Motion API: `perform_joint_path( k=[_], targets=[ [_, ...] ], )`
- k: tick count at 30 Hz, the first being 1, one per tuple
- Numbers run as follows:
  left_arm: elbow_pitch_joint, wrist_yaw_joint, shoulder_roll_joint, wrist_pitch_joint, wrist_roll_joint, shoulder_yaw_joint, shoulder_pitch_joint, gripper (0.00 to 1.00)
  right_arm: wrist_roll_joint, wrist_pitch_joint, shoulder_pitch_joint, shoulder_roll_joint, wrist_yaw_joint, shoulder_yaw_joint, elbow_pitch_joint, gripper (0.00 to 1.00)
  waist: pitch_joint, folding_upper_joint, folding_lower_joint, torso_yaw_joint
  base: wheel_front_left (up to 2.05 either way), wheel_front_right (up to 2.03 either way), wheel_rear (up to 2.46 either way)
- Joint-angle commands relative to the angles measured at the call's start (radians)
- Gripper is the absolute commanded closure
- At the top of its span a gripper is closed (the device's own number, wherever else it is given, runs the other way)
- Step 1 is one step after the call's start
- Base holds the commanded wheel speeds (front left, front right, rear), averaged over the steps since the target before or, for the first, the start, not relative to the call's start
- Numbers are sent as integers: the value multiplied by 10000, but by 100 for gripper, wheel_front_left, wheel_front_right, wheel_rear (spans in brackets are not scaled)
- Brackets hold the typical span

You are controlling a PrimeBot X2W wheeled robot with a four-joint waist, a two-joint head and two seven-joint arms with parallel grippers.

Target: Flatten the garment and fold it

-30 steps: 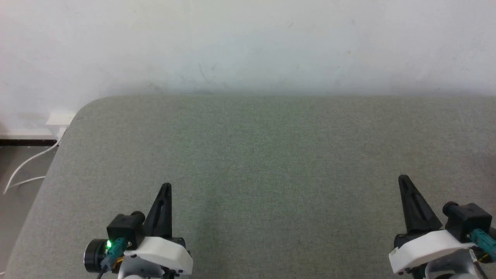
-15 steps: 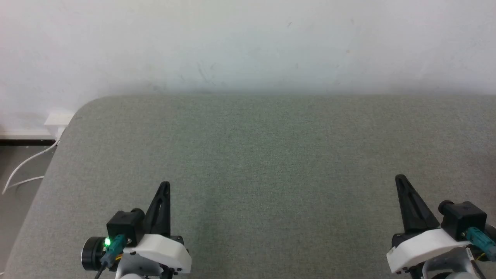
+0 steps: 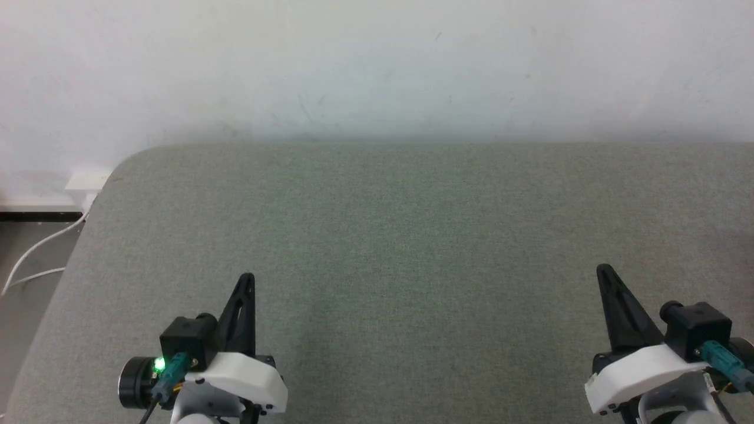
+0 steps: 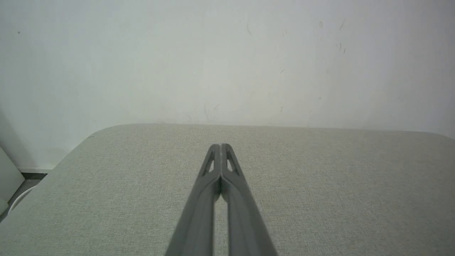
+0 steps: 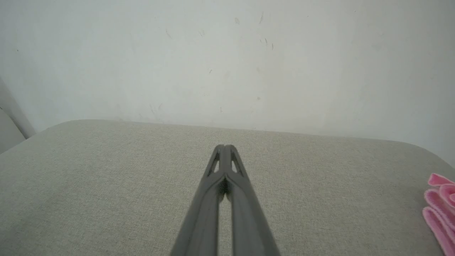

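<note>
A corner of the pink garment (image 5: 439,206) shows at the far right edge of the right wrist view, lying in soft folds on the grey-green cloth surface (image 3: 412,235). My left gripper (image 3: 247,278) is at the lower left of the head view, shut, with nothing held. My right gripper (image 3: 602,270) is at the lower right, shut and empty too. In the left wrist view the left gripper's tips (image 4: 220,145) are pressed together above the surface. The right wrist view shows the right gripper (image 5: 224,146) with its fingertips touching, well left of the garment.
A white wall (image 3: 377,65) rises right behind the cloth surface. The surface's rounded corner (image 3: 126,162) is at the left, with a white cable (image 3: 41,247) on the floor beyond it.
Both grippers have shifted slightly left and up in the head view. They stayed shut.
</note>
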Motion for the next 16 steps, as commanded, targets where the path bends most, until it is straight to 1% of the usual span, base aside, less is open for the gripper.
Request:
perform_joint_path(
  k=[1,16],
  targets=[
    [-83,51,-12,44,148,67,51,100,-108,11,-157,23,-10,19,16,100,2,0,0,-2,0,0,0],
    [-303,66,-15,350,399,186,62,100,-320,149,-249,29,-12,94,38,100,33,0,0,-38,0,0,0]
  ],
)
